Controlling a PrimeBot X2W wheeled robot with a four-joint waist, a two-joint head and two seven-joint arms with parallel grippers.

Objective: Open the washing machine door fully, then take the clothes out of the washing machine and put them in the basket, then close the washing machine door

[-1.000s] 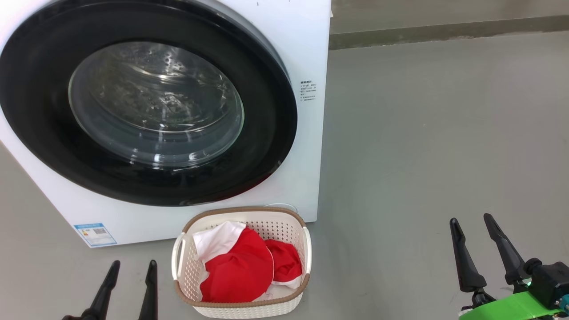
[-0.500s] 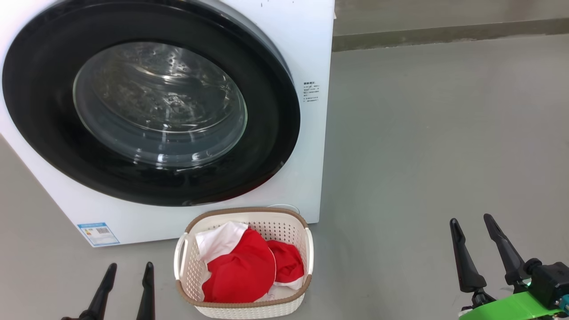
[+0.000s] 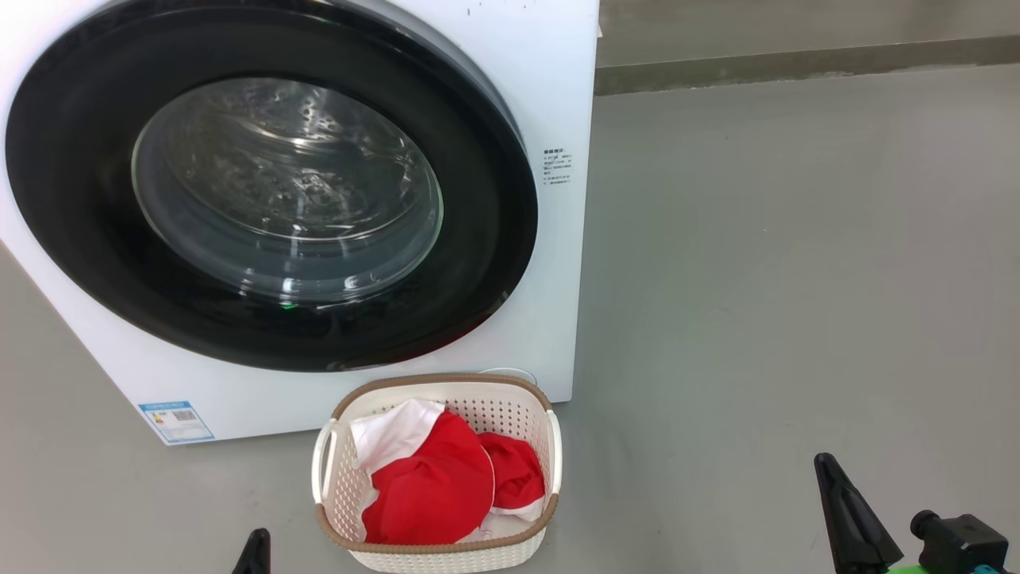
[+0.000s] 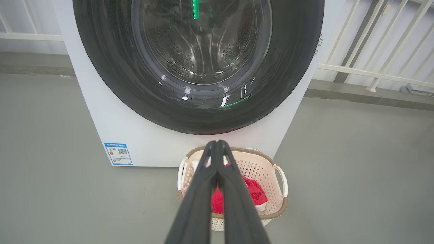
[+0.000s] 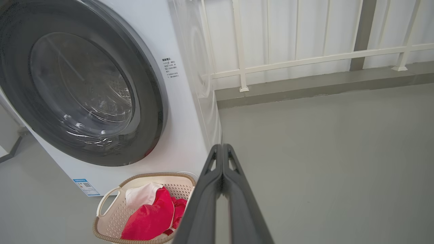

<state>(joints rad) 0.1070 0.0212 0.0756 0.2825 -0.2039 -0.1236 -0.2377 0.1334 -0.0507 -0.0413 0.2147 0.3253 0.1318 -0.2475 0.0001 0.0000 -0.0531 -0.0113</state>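
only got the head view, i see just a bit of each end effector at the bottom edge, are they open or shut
observer: in the left wrist view the left end effector is shut, its fingers pressed together with nothing between them.
operator: and the right one
observer: the right wrist view shows the right end effector shut too, holding nothing.
operator: what's behind the machine, my view cuts off at the kerb
observer: a white railing runs behind and beside the washing machine, standing on that kerb.
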